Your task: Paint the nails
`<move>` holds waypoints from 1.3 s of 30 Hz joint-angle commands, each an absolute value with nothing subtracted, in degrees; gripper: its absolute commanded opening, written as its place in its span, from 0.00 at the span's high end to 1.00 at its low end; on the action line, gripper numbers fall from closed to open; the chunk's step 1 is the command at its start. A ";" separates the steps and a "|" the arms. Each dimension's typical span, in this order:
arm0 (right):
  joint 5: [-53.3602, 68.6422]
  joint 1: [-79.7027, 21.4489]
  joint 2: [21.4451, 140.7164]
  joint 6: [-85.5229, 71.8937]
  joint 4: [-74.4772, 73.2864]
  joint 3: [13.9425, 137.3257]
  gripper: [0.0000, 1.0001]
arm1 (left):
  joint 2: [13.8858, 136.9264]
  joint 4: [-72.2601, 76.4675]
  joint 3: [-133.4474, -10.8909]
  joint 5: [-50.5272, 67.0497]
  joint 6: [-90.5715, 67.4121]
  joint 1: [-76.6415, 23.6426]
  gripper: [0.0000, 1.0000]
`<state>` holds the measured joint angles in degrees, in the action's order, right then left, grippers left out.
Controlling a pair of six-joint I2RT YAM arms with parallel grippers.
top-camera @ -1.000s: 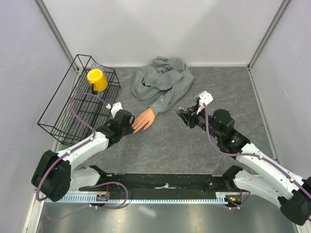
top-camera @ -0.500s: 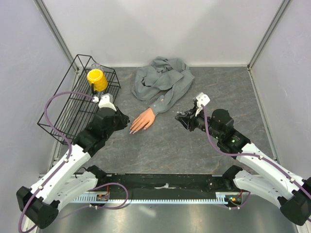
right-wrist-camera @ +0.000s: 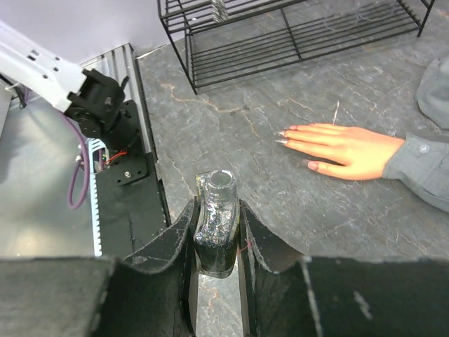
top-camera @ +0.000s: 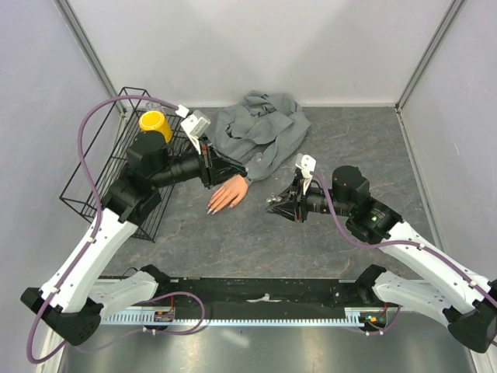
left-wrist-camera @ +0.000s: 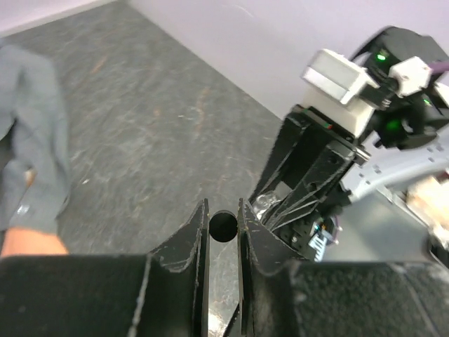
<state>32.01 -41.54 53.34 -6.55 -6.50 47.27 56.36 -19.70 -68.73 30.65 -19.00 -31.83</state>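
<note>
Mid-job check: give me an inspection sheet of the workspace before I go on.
Surface: dark grey stone-look tabletop, no spills seen.
Job's things: peach mannequin hand palm down, sleeved by crumpled grey shirt; nails pinkish.
Clutter: black wire basket holding yellow cup.
Pincers: left pincer shut on small black round piece; right pincer shut on small clear glass bottle.
Cables: purple cables looped along both arms.
Surroundings: pale walls; clear glass item also in the basket.
</note>
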 commanded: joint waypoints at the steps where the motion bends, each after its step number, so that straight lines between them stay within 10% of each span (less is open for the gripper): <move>1: 34.89 -41.92 51.33 -5.62 -7.21 51.06 1.00 | 59.76 -19.96 -72.86 42.44 -13.97 -31.64 0.98; 39: 32.78 -45.97 55.55 -8.26 -5.98 54.14 1.00 | 63.02 -8.26 -67.50 53.00 -25.58 -31.82 0.98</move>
